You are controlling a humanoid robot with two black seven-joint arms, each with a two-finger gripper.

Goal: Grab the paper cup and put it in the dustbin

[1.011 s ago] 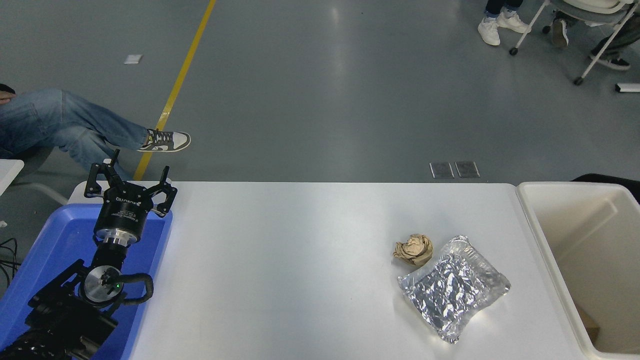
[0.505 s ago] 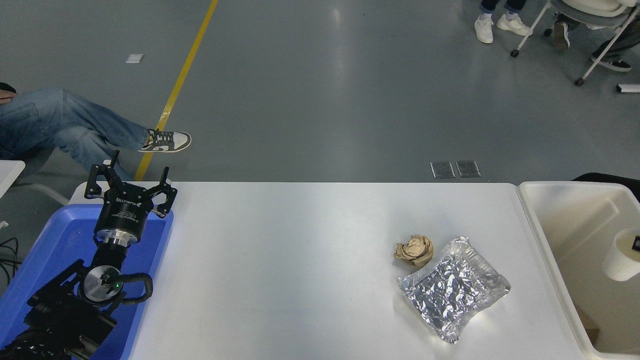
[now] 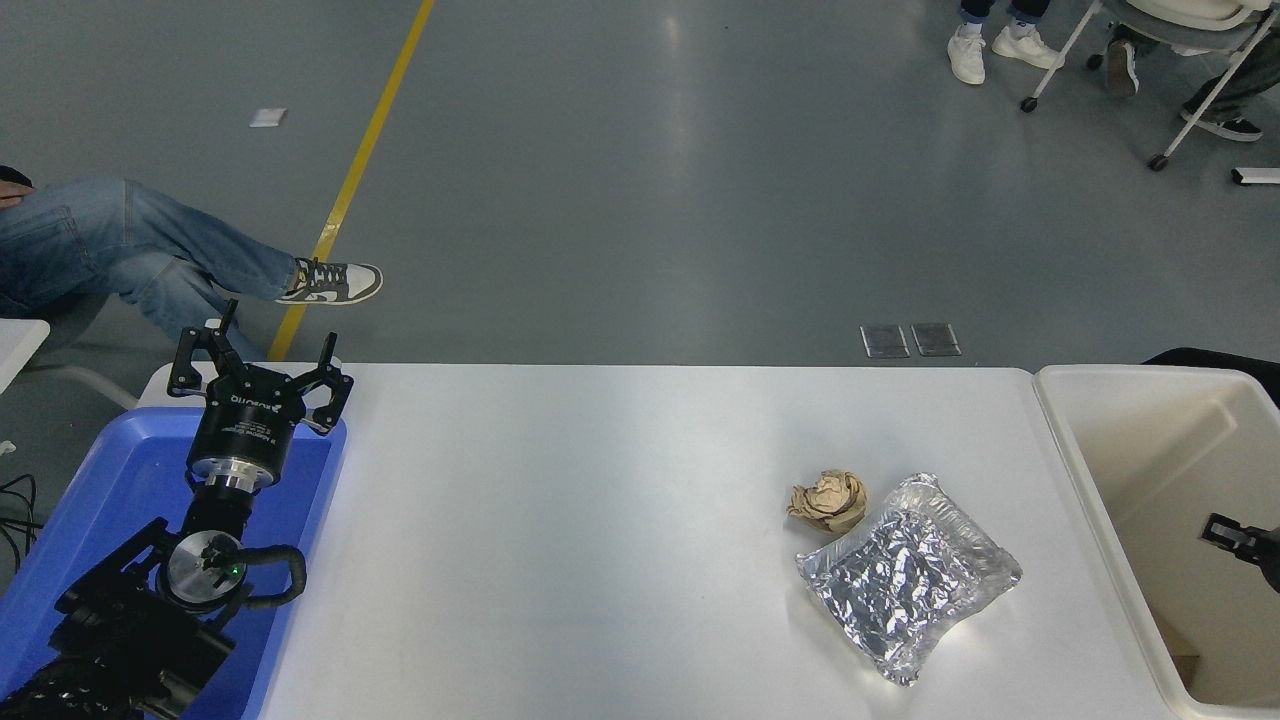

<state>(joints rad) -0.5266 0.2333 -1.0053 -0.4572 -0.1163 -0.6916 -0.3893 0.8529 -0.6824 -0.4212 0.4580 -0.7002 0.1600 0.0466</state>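
We see the white table (image 3: 600, 540) wide open across its middle, the dustbin (image 3: 1110, 500) hugging its right edge. Our right gripper (image 3: 1235, 537) pokes in over the dustbin, grip unreadable; left gripper (image 3: 262, 375) hangs spread above the blue tray (image 3: 120, 470). We can't spot the paper cup.

White table (image 3: 600, 520): smooth, softly glossy top. Dustbin (image 3: 1120, 470) at 3 o'clock: smooth cream plastic, faint sheen. Pouch (image 3: 905, 575): crinkled, mirror-bright foil. Ball (image 3: 828, 500) at its 10 o'clock: rough crumpled brown paper. Tray (image 3: 120, 480) at 8 o'clock: glossy blue plastic. Left gripper (image 3: 258, 375): matt black, apparently metal collar.
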